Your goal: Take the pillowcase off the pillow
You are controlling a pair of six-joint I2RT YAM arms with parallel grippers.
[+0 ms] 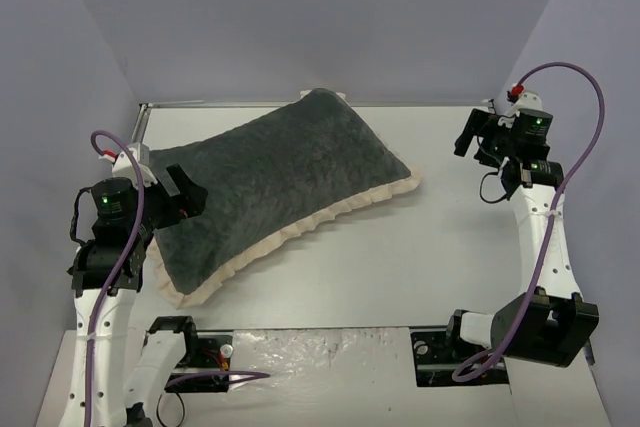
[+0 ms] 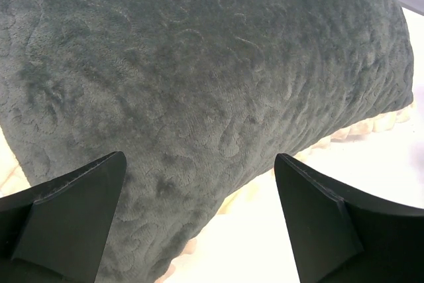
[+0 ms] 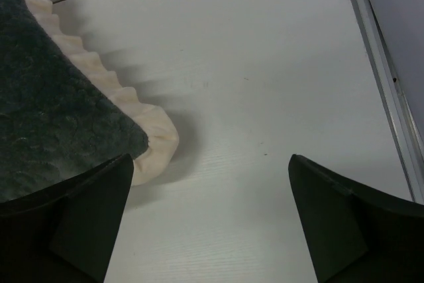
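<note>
Black fingers of the left gripper sit lowest in the left wrist view, bases cut off by the frame. Jaws spread wide, nothing pinched. Gripper is at the pillowcase's left end; contact with the plush cannot be told.

Pillowcase lies diagonally on the white table, grey face up. Fabric is dark grey, fuzzy, with faint swirl embossing seen close up. Shape plump and domed, so it is stuffed. The pillow itself is wholly hidden inside; no opening can be made out. White underside not visible.

Cream frill runs in ruffled pleats along the near long edge and round the right corner. Along the far edge it is out of sight behind the bulge.

Right gripper hangs well apart from the pillowcase's right corner, over bare table, its fingers parted and holding nothing. Finger bases cropped here too. A metal rail edges the table beyond that corner.
</note>
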